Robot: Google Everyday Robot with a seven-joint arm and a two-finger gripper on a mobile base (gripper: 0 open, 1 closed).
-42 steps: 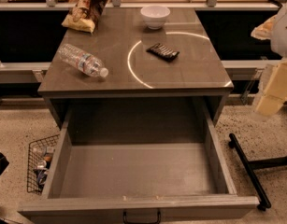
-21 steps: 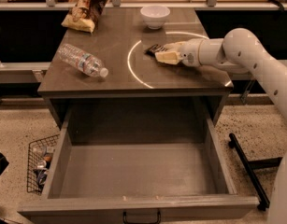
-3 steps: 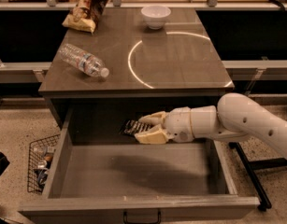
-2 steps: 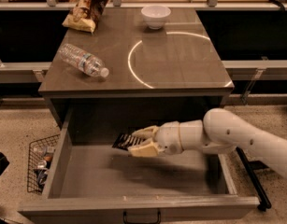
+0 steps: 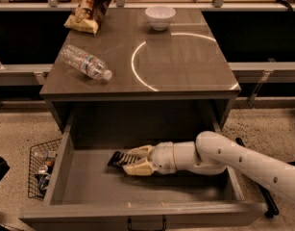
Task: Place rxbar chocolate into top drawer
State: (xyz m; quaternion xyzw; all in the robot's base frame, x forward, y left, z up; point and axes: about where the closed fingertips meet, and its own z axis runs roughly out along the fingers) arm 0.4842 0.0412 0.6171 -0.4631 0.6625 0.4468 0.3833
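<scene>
The top drawer (image 5: 65,167) stands pulled out wide below the grey cabinet top, with a small black handle on its front panel. My gripper (image 5: 133,160) is low inside the drawer, left of the middle. Its pale fingers (image 5: 139,168) are closed around the rxbar chocolate (image 5: 117,159), a flat black bar with pale stripes. The bar's free end points left and sits at or just above the drawer floor. My white arm reaches in from the right over the drawer's right wall.
On the cabinet top lie a clear plastic bottle (image 5: 85,62), a tan chip bag (image 5: 89,8) and a white bowl (image 5: 160,17), with a white circle marked on the surface. A black wire basket (image 5: 39,167) stands on the floor left of the drawer.
The gripper has carried the bar from the cabinet top into the open drawer and has sunk lower toward its floor over the last second.
</scene>
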